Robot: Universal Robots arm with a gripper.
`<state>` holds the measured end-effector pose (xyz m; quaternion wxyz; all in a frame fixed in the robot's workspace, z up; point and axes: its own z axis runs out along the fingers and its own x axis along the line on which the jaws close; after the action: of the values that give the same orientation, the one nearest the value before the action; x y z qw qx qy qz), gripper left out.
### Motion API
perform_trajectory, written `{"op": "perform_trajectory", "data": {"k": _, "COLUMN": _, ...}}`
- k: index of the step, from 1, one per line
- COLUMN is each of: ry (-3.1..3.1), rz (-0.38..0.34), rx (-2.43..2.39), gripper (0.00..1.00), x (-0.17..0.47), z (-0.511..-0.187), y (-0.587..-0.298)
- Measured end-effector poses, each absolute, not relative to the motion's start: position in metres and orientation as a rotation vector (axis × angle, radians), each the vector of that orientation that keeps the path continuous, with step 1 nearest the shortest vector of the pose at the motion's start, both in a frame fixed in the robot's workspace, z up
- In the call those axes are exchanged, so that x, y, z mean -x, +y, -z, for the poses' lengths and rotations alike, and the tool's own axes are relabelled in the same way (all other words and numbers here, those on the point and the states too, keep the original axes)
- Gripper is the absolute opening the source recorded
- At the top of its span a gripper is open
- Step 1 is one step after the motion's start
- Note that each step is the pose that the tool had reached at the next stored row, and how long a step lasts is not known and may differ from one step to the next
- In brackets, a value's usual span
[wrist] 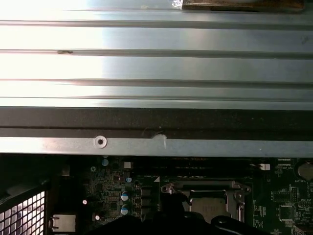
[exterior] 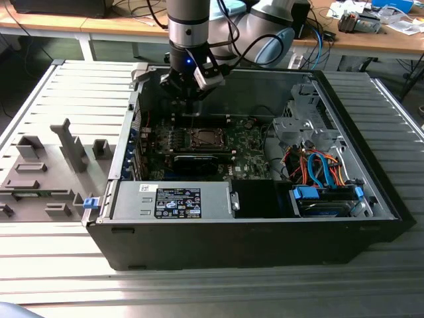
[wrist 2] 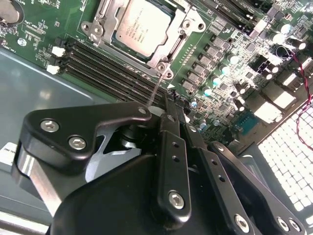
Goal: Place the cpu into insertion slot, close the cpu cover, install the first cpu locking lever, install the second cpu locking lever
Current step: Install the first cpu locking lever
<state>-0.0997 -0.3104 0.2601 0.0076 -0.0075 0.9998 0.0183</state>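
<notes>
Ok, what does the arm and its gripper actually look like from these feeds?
In the exterior view the arm is a silver-grey metal tube with pale blue-grey joint caps, black cables running down it and a small blue light near the wrist. The gripper is matte black: angular linkage plates fastened with silver screws, narrowing to slim dark fingers, with a shiny metal hub between the links.

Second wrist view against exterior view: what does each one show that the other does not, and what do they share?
Second wrist view alone: the gripper shut on a thin wire lever beside the socket, and the cpu sitting under the closed cpu cover.

Exterior view alone: the whole open computer case, its power supply, blue drive cables and the grey fixtures on the exterior view's left.

Both: the green motherboard with the socket.
</notes>
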Motion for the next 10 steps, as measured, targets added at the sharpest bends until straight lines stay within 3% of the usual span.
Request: {"op": "perform_trajectory", "data": {"k": 10, "ry": 3.126, "rz": -0.057, "rx": 0.025, "gripper": 0.11, "x": 0.0949, "z": -0.2600, "y": -0.3104}}
